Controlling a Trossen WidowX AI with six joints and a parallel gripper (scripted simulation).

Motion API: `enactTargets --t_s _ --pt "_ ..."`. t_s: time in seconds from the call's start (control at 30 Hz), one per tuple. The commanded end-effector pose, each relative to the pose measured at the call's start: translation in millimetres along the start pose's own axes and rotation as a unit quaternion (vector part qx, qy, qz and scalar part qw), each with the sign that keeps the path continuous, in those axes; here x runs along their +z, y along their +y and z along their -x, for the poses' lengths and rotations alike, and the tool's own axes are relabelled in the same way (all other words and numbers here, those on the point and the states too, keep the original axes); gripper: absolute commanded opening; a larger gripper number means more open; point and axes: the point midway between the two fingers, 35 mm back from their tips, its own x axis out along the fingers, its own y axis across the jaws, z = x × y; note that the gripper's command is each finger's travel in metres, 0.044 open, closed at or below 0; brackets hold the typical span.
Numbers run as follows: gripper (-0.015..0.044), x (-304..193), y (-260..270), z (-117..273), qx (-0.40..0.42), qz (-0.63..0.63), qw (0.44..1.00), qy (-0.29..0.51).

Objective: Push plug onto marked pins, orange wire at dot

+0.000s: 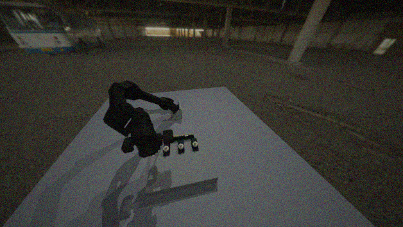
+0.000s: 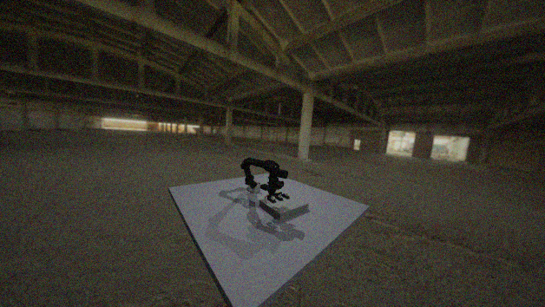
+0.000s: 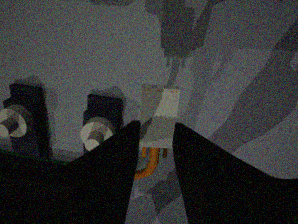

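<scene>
The plug (image 3: 160,120) is a small pale block in the wrist view, with its wire end toward the bottom of the picture. An orange wire (image 3: 147,173) bends left from that end, and darker wires show beside it. My gripper (image 3: 156,129) is shut on the plug, with one dark fingertip on each side. In the top view the arm hides the fingertips and plug. Dark blocks with pale round discs, one of them the left block (image 3: 30,117), stand left of the plug in the wrist view. The holder's marked pins, coloured band and dot cannot be made out.
Three dark blocks, including a middle block (image 1: 181,146), stand in a row beside the arm, with a dark bar behind them. A low grey wall (image 1: 180,192) (image 2: 295,212) stands on the pale table (image 1: 257,167) (image 2: 243,269). Arm shadows cross the table.
</scene>
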Motion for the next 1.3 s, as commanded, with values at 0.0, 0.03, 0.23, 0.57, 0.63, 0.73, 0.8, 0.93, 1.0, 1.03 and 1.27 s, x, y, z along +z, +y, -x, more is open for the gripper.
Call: enactTargets --t_s 0.0,0.03,0.23,0.57,0.63,0.73,0.8,0.93,1.0,1.03,1.27 --pt "0.0000 -5.7 16.7 4.1 0.006 0.000 1.000 0.000" --pt "0.0000 -8.1 22.2 5.0 0.007 -0.001 1.000 -0.001" --pt "0.0000 -24.7 54.0 9.5 0.013 -0.006 1.000 -0.002" --pt "0.0000 -59.9 100.5 13.5 0.019 -0.015 1.000 -0.001" --pt "0.0000 -67.9 108.7 13.7 0.019 -0.016 1.000 0.000" --pt "0.0000 -80.4 120.2 13.6 0.019 -0.020 1.000 0.001" --pt "0.0000 -89.1 127.4 13.2 0.019 -0.022 1.000 0.001" --pt "0.0000 -107.0 140.4 11.8 0.017 -0.026 1.000 0.002" --pt "0.0000 -116.2 146.2 10.8 0.016 -0.028 0.999 0.003" --pt "0.0000 -120.8 149.0 10.2 0.015 -0.030 0.999 0.003" --pt "0.0000 -154.3 164.9 4.4 0.008 -0.039 0.999 0.004"
